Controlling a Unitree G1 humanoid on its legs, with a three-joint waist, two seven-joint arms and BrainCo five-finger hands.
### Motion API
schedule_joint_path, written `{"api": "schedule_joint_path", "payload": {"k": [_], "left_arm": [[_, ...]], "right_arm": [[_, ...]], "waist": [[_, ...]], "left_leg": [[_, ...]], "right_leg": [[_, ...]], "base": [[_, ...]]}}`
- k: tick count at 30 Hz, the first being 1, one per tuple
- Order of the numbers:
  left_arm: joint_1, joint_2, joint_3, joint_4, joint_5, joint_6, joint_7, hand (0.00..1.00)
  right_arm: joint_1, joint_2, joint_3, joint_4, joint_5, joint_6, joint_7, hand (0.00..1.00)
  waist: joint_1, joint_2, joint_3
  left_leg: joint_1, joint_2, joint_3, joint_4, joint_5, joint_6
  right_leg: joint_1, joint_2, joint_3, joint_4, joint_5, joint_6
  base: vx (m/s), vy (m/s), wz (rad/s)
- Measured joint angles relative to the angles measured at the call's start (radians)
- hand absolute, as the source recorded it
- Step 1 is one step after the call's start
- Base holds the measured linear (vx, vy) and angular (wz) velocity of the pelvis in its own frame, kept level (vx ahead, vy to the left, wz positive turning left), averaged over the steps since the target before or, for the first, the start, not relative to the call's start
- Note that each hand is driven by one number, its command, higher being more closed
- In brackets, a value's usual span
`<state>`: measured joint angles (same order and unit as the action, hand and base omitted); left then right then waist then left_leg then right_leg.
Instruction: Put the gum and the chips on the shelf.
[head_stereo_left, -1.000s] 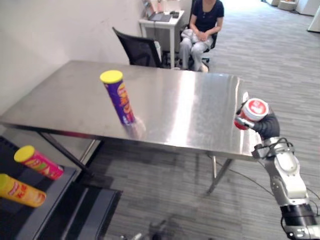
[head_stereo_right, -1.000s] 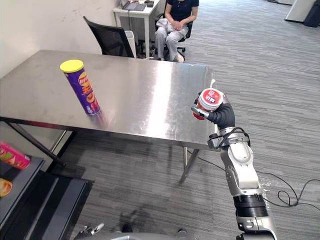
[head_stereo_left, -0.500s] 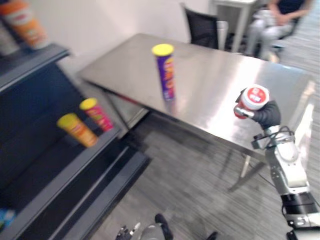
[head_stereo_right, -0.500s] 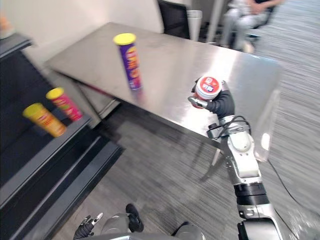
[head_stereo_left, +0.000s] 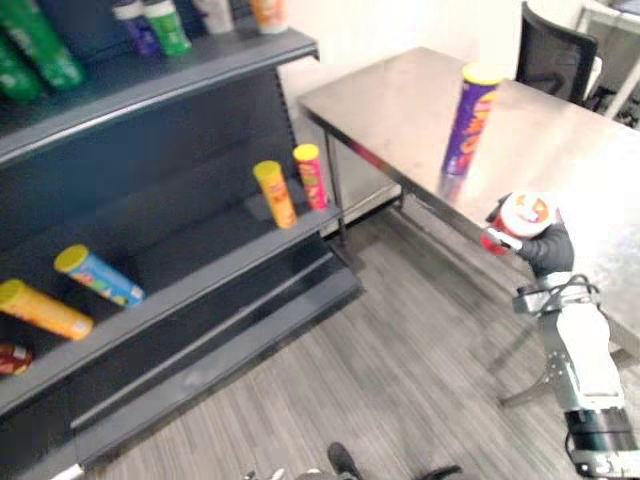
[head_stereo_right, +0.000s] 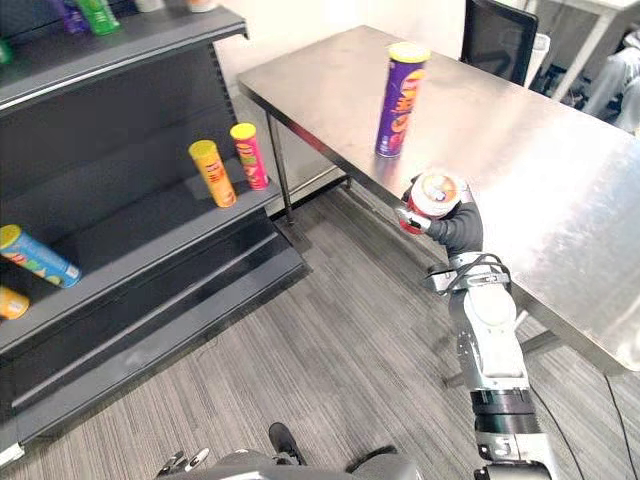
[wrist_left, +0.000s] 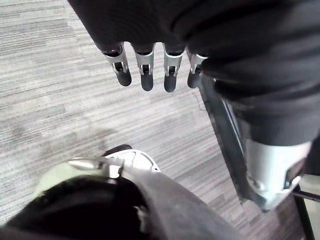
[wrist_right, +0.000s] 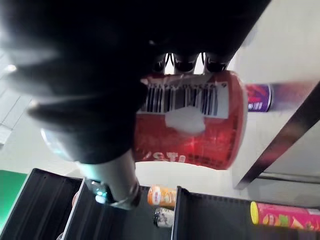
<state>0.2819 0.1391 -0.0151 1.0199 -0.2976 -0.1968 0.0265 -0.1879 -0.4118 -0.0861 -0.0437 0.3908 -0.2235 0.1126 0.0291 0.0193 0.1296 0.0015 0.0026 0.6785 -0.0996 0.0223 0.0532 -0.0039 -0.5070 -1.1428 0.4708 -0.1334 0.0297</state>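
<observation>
Gum tub (head_stereo_right: 438, 192), held in R hand (head_stereo_right: 463, 229)

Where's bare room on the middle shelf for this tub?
For the red tub, the widest bare stretch of the middle shelf: between the upright blue can and the upright yellow can. Crowded: left end by the orange can, right end by the pink can.

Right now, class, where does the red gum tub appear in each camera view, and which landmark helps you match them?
Left eye view: red gum tub at right, in the right hand.
Right eye view: right of centre, same grip.
Right wrist view: centre.
Left wrist view: left hand over grey floor instead.
Landmark: purple chips can upright on the steel table.
</observation>
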Motion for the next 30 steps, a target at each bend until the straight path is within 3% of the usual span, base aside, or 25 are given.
{"api": "schedule_joint_path", "payload": {"k": [5, 6, 7, 8, 9, 15, 21, 24, 27, 30], "left_arm": [[0.006, 0.000, 0.005, 0.000, 0.003, 0.000, 0.007, 0.00], [-0.002, 0.003, 0.005, 0.007, 0.006, -0.001, 0.006, 0.00], [-0.014, 0.018, 0.022, 0.014, 0.006, -0.001, 0.002, 0.00], [-0.007, 0.021, 0.035, 0.012, 0.005, -0.002, 0.001, 0.00], [-0.002, 0.020, 0.044, 0.022, 0.005, -0.001, 0.002, 0.00], [-0.002, -0.003, 0.041, 0.013, -0.004, -0.017, -0.015, 0.00], [0.000, -0.005, 0.053, 0.004, -0.013, -0.018, -0.011, 0.00], [0.000, -0.005, 0.076, -0.005, -0.015, -0.011, -0.010, 0.00], [0.004, -0.004, 0.123, -0.004, -0.015, 0.001, -0.009, 0.00], [0.006, -0.002, 0.146, -0.006, -0.015, 0.003, -0.013, 0.00]], "right_arm": [[0.019, 0.000, 0.016, -0.028, -0.036, 0.001, 0.004, 1.00], [0.020, 0.000, 0.016, -0.035, -0.039, 0.001, 0.006, 1.00], [0.024, 0.007, 0.014, -0.040, -0.040, 0.001, 0.008, 1.00], [0.027, 0.007, 0.016, -0.044, -0.041, 0.001, 0.010, 1.00], [0.028, 0.012, 0.022, -0.048, -0.041, 0.004, 0.014, 1.00], [0.032, 0.008, 0.048, -0.055, -0.041, 0.007, 0.045, 1.00], [0.002, 0.011, 0.113, -0.054, -0.064, 0.011, 0.093, 1.00], [-0.032, 0.027, 0.137, -0.053, -0.068, 0.014, 0.099, 1.00], [-0.088, 0.040, 0.159, -0.029, -0.069, 0.021, 0.090, 1.00], [-0.128, 0.050, 0.174, -0.023, -0.078, 0.035, 0.087, 1.00]], "waist": [[0.008, 0.009, 0.005], [-0.004, -0.003, 0.003], [0.001, -0.038, 0.009], [0.005, -0.029, 0.008], [0.004, -0.017, 0.010], [0.007, -0.016, 0.011], [0.045, -0.031, 0.027], [0.058, -0.044, 0.043], [0.073, -0.061, 0.067], [0.100, -0.061, 0.083]], "left_leg": [[-0.011, 0.011, 0.017, 0.000, -0.020, 0.007], [-0.012, 0.004, 0.054, -0.002, -0.074, -0.054], [-0.008, 0.010, 0.109, 0.097, -0.111, -0.019], [-0.010, 0.047, 0.112, 0.159, -0.110, -0.002], [0.012, 0.054, 0.108, 0.149, -0.106, -0.004], [-0.035, 0.051, 0.088, 0.137, -0.103, -0.003], [-0.057, 0.051, 0.049, 0.162, -0.099, -0.005], [-0.087, 0.062, 0.014, 0.228, -0.126, 0.025], [-0.098, 0.083, -0.017, 0.313, -0.177, 0.032], [-0.112, 0.098, -0.035, 0.369, -0.220, 0.033]], "right_leg": [[0.004, 0.067, 0.035, -0.097, 0.038, 0.002], [0.001, 0.087, 0.049, -0.139, 0.037, 0.002], [-0.018, 0.050, 0.067, -0.149, 0.050, -0.001], [-0.017, 0.057, 0.070, -0.130, 0.050, 0.000], [-0.017, 0.052, 0.086, -0.109, 0.053, 0.002], [-0.045, 0.079, 0.097, -0.144, 0.073, 0.010], [-0.042, 0.050, 0.078, -0.102, 0.073, 0.004], [-0.035, 0.027, 0.075, -0.054, 0.073, 0.001], [-0.012, 0.008, 0.082, -0.017, 0.087, 0.002], [-0.013, -0.002, 0.112, 0.006, 0.113, 0.003]], "base": [[-0.10, 0.113, 0.01], [-0.07, 0.107, 0.07], [-0.05, 0.082, 0.00], [-0.01, 0.061, -0.12], [-0.01, 0.036, -0.08], [-0.04, 0.043, 0.12], [0.04, 0.014, 0.21], [0.04, 0.020, 0.35], [0.05, 0.052, 0.33], [0.03, 0.095, 0.12]]}}
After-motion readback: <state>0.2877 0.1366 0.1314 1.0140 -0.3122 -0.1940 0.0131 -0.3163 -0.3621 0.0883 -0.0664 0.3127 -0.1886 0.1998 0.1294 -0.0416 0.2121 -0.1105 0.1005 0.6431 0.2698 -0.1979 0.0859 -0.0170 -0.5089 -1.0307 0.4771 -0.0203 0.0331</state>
